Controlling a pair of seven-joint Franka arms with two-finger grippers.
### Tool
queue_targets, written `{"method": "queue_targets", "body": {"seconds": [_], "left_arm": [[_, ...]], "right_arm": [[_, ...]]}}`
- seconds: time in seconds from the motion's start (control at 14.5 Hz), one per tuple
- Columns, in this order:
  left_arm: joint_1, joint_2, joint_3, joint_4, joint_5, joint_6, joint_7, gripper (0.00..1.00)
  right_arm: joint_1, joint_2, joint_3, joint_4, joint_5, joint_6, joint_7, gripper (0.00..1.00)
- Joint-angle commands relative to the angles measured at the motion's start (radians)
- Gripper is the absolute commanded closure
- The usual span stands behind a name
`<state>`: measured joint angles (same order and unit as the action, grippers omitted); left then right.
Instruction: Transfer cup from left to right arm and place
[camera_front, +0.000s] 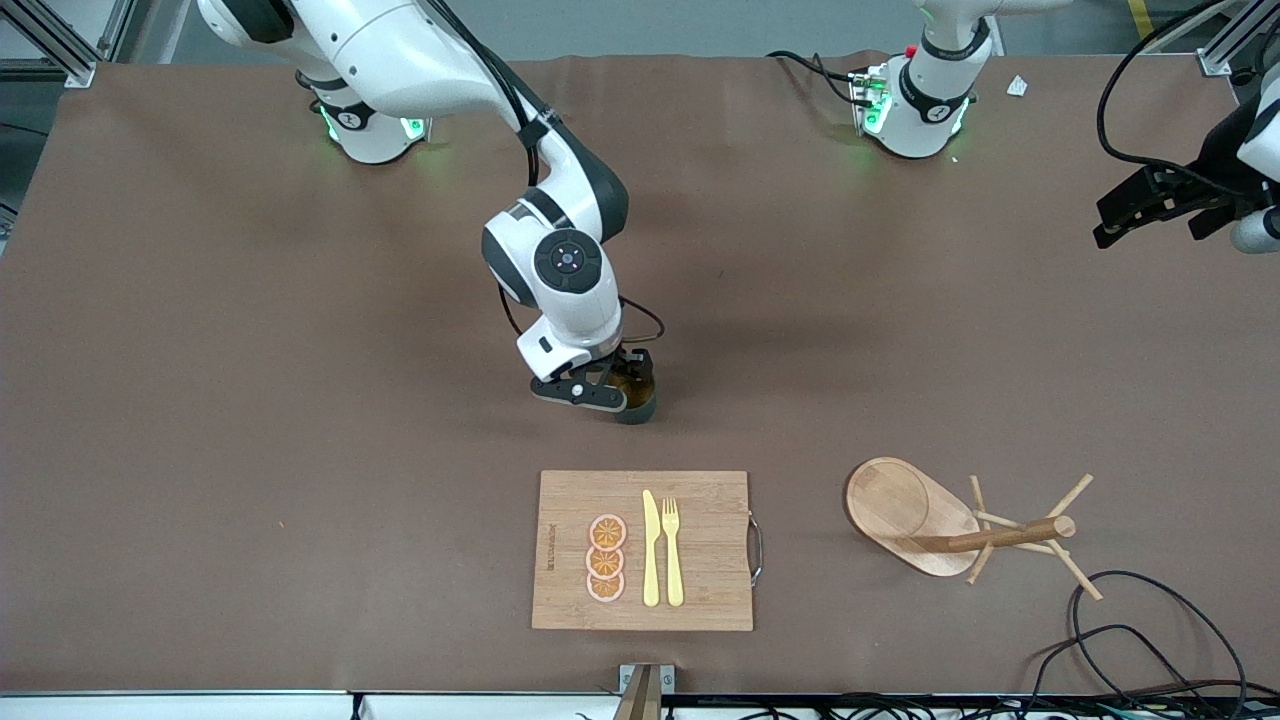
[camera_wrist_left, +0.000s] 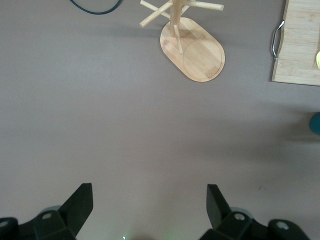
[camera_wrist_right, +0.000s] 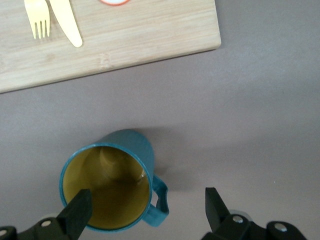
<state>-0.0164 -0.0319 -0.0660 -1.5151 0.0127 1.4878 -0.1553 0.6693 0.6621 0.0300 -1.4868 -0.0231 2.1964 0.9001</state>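
Note:
The teal-green cup (camera_front: 640, 402) with an ochre-yellow inside stands upright on the brown table, a little farther from the front camera than the cutting board. My right gripper (camera_front: 603, 392) is low over it and open. In the right wrist view one finger (camera_wrist_right: 79, 209) hangs over the cup's mouth (camera_wrist_right: 112, 187), and the other finger (camera_wrist_right: 212, 206) is clear of the handle (camera_wrist_right: 161, 200), over bare table. My left gripper (camera_front: 1125, 215) is open and empty, up in the air at the left arm's end of the table, where that arm waits. In the left wrist view (camera_wrist_left: 150, 192) the cup's edge (camera_wrist_left: 316, 123) just shows.
A wooden cutting board (camera_front: 700, 580) with a yellow knife (camera_front: 650, 550), a yellow fork (camera_front: 672, 550) and orange slices (camera_front: 606, 558) lies nearer the front camera than the cup. A wooden mug tree (camera_front: 935, 520) stands toward the left arm's end. Black cables (camera_front: 1130, 640) lie near the front corner.

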Motion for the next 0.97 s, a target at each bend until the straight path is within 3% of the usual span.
{"method": "queue_targets", "body": {"seconds": [0.0,0.35,0.9], "left_arm": [[-0.005,-0.02,0.002,-0.02,0.003,-0.004,0.01,0.0],[-0.007,-0.014,-0.006,-0.014,0.004,-0.003,0.011,0.0],[0.0,-0.019,-0.006,0.0,0.004,-0.003,0.011,0.0]], "right_arm": [[-0.005,0.034,0.004,0.023,-0.02,0.029,0.005,0.0],[0.004,0.083,0.002,0.048,-0.021,0.063,0.003,0.05],[0.016,0.093,0.002,0.053,-0.02,0.065,0.019,0.54]]}}
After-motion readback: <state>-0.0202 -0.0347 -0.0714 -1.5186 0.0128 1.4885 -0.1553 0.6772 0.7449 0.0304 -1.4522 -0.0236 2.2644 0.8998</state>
